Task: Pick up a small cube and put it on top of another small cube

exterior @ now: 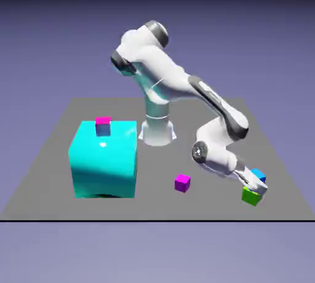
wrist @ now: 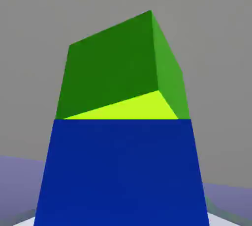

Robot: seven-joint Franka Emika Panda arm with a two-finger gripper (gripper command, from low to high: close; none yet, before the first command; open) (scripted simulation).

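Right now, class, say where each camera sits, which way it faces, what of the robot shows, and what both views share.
Exterior view: stands off the robot, raised, looking down across the grey table at the white jointed arm, seen from base to hand.
Hand view: rides on the hand, looking along the gripper past the small plain blue cube to the small lime-green cube; only pale finger parts show at the bottom edge.
Shared: both cubes, and part of the hand.
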